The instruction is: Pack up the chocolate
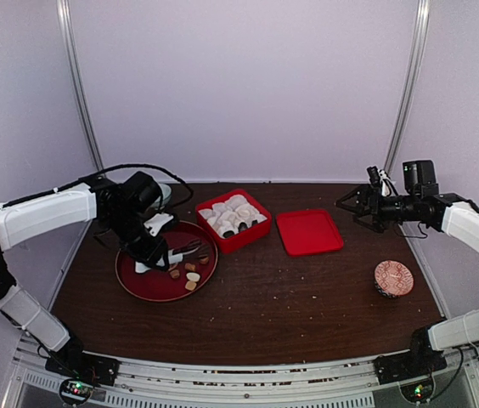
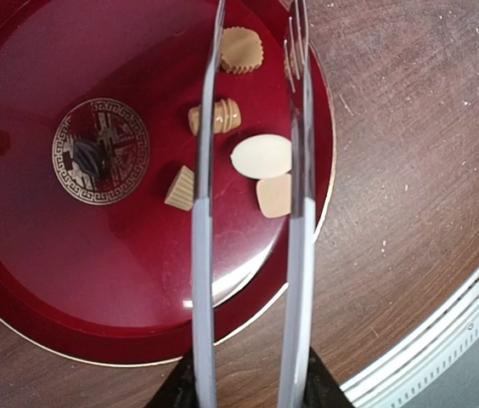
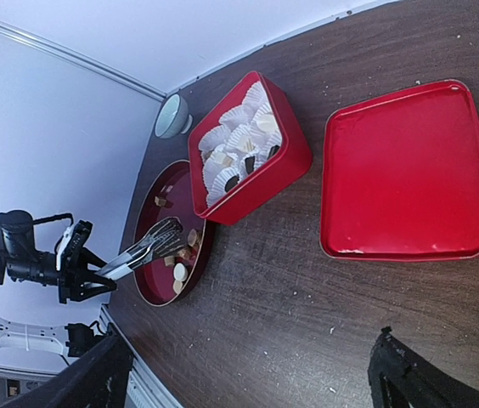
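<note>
Now your left claw (image 2: 250, 393) pinches the tongs (image 2: 201, 255) over the plate (image 2: 44, 280); most chocolate (image 2: 261, 157) sits near its right rim, beside the box (image 1: 238, 239). Your right claw (image 1: 360, 206) hangs spread right of the lid (image 1: 309, 231), bare surface (image 1: 307, 297) beneath it.

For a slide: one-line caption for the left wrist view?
Metal tongs poised open above a dark red plate, arms flanking a cream oval chocolate among tan pieces.

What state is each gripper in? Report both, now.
Left gripper: shut on the long metal tongs.
Right gripper: open, holding nothing.
</note>
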Robot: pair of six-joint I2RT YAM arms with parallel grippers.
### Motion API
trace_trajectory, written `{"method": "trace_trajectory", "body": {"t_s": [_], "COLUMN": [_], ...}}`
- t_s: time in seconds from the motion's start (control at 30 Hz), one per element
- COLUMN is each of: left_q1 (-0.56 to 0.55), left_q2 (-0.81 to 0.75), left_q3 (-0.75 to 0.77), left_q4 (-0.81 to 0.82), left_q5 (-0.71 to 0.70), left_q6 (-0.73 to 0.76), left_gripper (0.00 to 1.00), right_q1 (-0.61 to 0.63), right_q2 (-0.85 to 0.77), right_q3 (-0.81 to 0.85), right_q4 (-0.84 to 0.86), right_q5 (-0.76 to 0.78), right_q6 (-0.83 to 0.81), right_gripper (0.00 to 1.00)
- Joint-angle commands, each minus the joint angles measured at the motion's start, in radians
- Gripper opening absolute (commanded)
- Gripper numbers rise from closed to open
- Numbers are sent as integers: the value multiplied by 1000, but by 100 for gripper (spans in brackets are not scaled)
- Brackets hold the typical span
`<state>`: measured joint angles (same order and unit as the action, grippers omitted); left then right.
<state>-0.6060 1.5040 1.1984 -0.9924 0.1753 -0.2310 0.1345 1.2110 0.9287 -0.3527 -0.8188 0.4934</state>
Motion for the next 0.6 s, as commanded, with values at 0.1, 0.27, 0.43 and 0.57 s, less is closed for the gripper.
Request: {"method": "trace_trajectory", "body": {"t_s": [0.1, 0.27, 0.43, 0.57], "left_q1": [-19, -18, -18, -18], "left_q2": [39, 52, 75, 83], "left_q3": [-1, -22, -24, -20], "left_q4": [52, 57, 62, 56], "left_q5": [-9, -34, -44, -59], "left_q6": [14, -9, -26, -31], "left_gripper": [36, 37, 36, 36], "right_q1": [7, 7, 7, 7], "right_q2": [-24, -26, -21, -14], "right_q3": [12, 7, 3, 11], "right_q4": [30, 48, 68, 67], "right_q5": [0, 5, 3, -2], "right_q6": [-1, 17, 36, 36], "right_gripper": [100, 100, 100, 100]}}
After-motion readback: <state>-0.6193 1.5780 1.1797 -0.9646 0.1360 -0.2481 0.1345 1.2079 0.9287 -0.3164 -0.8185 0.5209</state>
